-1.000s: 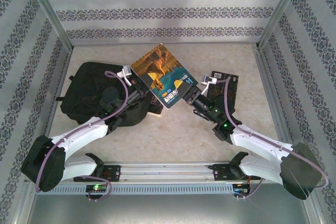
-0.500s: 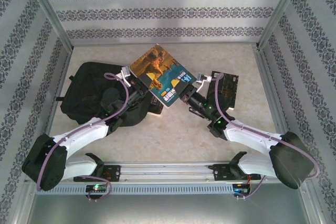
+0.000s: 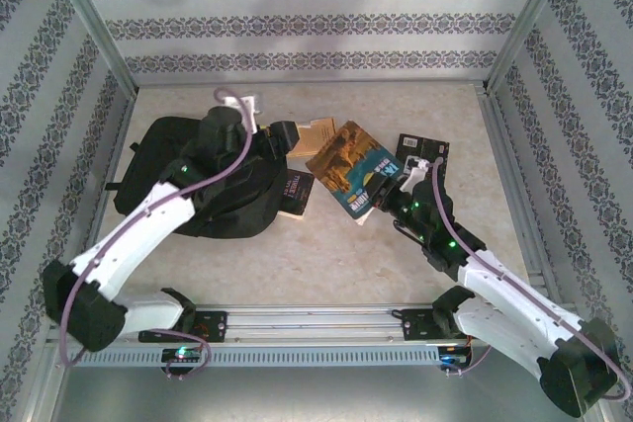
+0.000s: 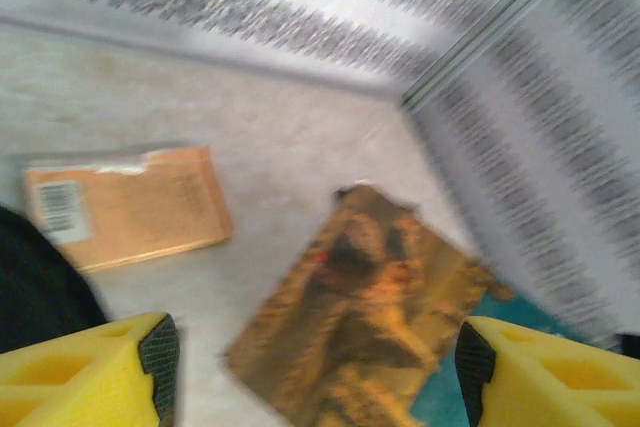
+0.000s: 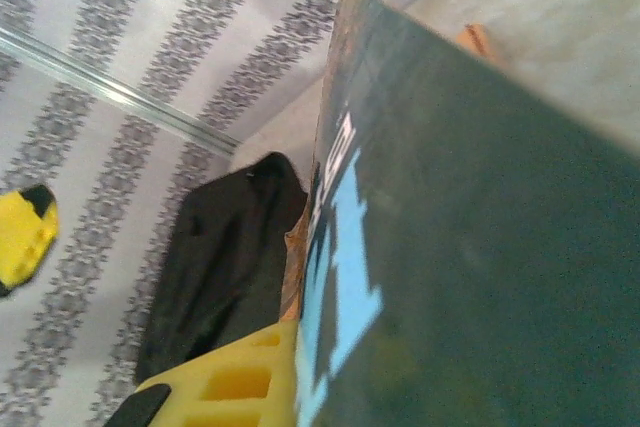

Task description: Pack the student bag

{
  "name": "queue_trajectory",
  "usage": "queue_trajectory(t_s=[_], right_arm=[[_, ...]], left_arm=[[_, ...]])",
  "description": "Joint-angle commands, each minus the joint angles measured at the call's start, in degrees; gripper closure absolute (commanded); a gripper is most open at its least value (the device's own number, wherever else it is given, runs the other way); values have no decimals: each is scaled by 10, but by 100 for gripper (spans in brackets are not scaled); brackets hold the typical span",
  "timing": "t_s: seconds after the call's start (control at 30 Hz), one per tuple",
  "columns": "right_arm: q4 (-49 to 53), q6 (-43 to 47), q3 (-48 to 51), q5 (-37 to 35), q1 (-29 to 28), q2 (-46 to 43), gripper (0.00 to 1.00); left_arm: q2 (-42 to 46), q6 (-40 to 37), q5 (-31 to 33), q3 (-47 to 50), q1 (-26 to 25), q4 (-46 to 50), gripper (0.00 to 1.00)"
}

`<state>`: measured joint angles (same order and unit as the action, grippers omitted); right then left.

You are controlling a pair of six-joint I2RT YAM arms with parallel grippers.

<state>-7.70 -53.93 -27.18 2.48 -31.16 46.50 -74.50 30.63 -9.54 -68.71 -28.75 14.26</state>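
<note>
Now, left claw [image 4: 315, 362]: wide open, yellow pads [image 4: 150, 367] well apart, gripping nothing; poised by the backpack's right edge.
Right claw [image 3: 384, 185]: clamped shut on the near corner of the picture book [image 3: 346, 163].
Backpack [image 3: 163, 180]: slumped on the left side of the table [image 3: 326, 254].
Tan book [image 3: 316, 133]: flat, just behind the picture book.
Dark book [image 3: 297, 193]: against the backpack's right edge.

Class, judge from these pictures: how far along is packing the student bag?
Done: nothing visible; no book seen inside the student bag. In hand: the right gripper clamps the picture-cover book; the left gripper is open. Left: that book, the orange book, the dark book by the bag and the dark book at right.
</note>
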Motion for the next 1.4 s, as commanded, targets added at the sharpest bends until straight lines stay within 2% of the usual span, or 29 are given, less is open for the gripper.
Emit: queue_trajectory(t_s=[0.0,0.13,0.23,0.43,0.53,0.8,1.07,1.23,1.37], right_arm=[[42,33,15,-1,15,-22,100],[60,35,19,18,34,-28,100],[64,38,19,30,45,-29,100],[57,38,21,45,56,-15,100],[53,36,22,51,59,-7,100],[40,33,27,66,60,2,100],[29,46,5,107,55,32,100],[35,69,-36,131,36,54,100],[52,109,-74,128,2,53,100]], left_arm=[[-73,-138,27,-52,4,232,24],[-144,-192,47,-107,-7,328,20],[-163,-201,54,-105,-8,350,19],[-159,-213,66,-84,-9,361,26],[-153,-216,75,-72,-9,359,36],[-139,-215,101,-70,-9,340,83],[-60,-160,19,-60,-9,269,100],[-7,-117,-24,-29,-9,214,100],[20,-83,-82,-14,-9,184,100]])
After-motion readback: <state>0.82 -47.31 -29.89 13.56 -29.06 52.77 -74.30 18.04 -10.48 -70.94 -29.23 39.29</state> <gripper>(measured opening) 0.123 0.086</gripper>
